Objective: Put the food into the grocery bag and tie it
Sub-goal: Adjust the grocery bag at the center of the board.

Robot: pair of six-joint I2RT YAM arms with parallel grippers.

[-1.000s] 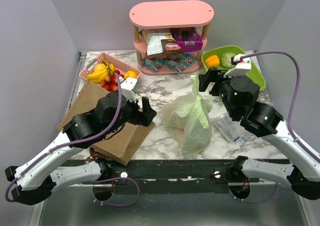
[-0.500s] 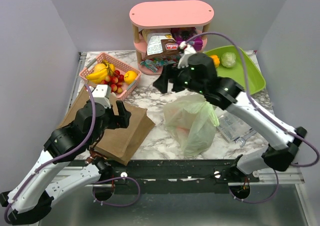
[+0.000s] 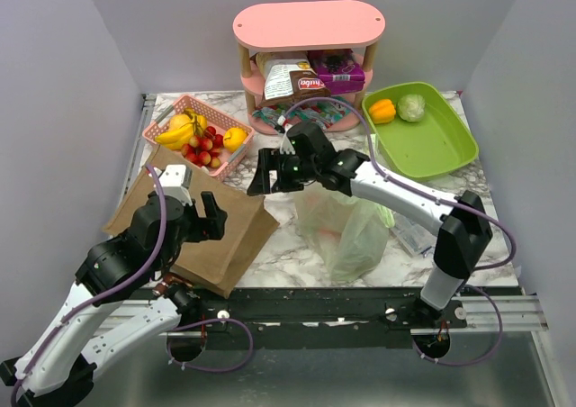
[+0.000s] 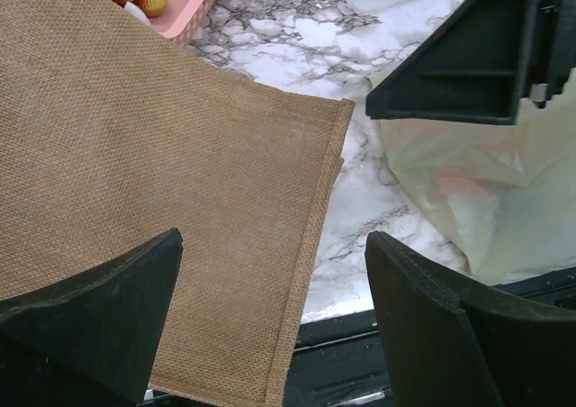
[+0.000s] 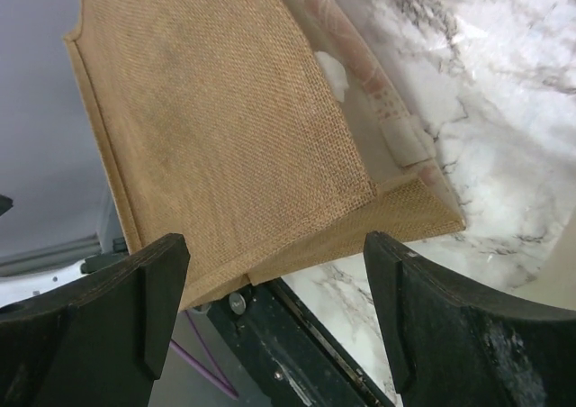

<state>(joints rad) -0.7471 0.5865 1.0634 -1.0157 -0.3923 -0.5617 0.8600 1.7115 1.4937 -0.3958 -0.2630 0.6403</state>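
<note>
the grocery bag (image 3: 346, 227) slumps near the front edge of the worktop (image 3: 286, 256), something reddish showing dimly inside. a strip of bare marble parts it from the hemmed edge of the burlap bag (image 3: 220, 245) to its left. both jaws gape, holding nothing: the right jaws hang just left of the grocery bag, the left jaws further left over the burlap. half a second ago the right arm was above the grocery bag's top; the bag has not shifted.

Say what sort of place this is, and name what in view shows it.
Probably a robot test bench staged as a mock grocery corner: plain grey walls box in a marble-patterned table, with a pink shelf of snack packs and a pink basket of fruit.
</note>
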